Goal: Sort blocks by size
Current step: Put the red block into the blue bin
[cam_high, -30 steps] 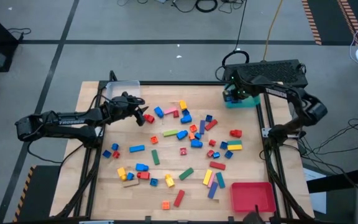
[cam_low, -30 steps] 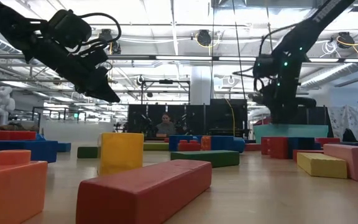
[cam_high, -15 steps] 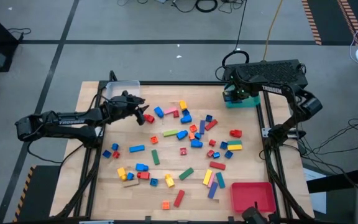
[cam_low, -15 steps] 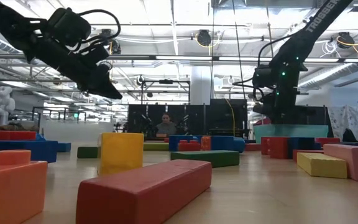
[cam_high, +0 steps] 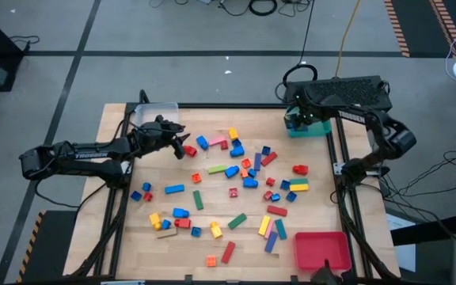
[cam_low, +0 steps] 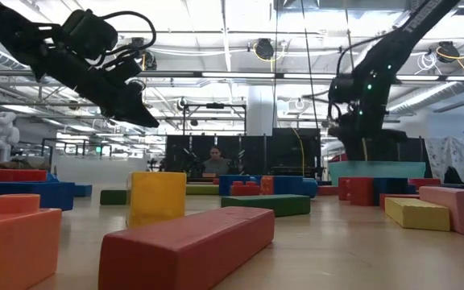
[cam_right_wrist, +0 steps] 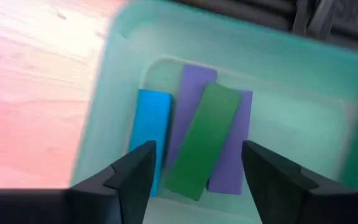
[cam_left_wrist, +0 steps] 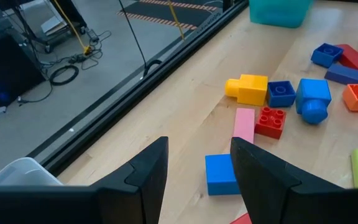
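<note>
Dozens of blocks (cam_high: 236,172) lie scattered mid-surface (cam_high: 125,229); right pincer (cam_high: 298,120) hangs above the teal tray (cam_high: 317,131). Left wrist view: left pincer (cam_left_wrist: 197,168) open, empty, near a blue brick (cam_left_wrist: 219,174). Right wrist view: open fingers straddle four long bars, green bar (cam_right_wrist: 204,140) uppermost, apparently binned by size.

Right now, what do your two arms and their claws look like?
Both arms are dark, jointed links with white lettering along them. The left arm has a black cable looping near its wrist; the right arm shows small green lights. Each claw, left and right, has two flat, angular black fingers.
</note>
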`<state>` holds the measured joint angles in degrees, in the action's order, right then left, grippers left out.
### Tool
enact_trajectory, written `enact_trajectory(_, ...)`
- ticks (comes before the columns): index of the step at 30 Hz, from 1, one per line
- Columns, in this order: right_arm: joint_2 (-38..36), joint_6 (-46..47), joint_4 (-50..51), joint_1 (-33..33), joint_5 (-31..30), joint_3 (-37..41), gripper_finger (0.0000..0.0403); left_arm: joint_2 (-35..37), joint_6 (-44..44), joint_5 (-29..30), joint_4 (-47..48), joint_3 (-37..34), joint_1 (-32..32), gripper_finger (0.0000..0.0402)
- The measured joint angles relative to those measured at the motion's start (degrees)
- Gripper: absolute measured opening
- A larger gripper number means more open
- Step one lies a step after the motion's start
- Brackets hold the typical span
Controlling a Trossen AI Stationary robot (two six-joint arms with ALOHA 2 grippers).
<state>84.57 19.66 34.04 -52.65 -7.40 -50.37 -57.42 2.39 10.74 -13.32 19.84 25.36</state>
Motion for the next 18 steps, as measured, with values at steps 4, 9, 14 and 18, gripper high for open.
enact_trajectory(4,-4.82,-4.25,0.35,2.05,0.44,0.00,0.0211,-0.01,0.00,0.00,0.02,0.01,0.00,0.0177)
enact_trajectory(9,-10.04,-11.79,0.55,6.31,1.88,0.00,0.0208,0.01,0.00,0.00,0.02,0.00,0.00,0.0177)
enact_trajectory(14,-12.35,-19.59,0.50,12.10,1.91,0.00,0.0208,0.00,-0.06,0.00,-0.19,0.01,0.00,0.0177)
enact_trajectory(18,-11.82,-27.11,0.46,17.18,2.85,0.00,0.0208,0.00,-0.15,0.00,-0.26,0.01,0.00,0.0177)
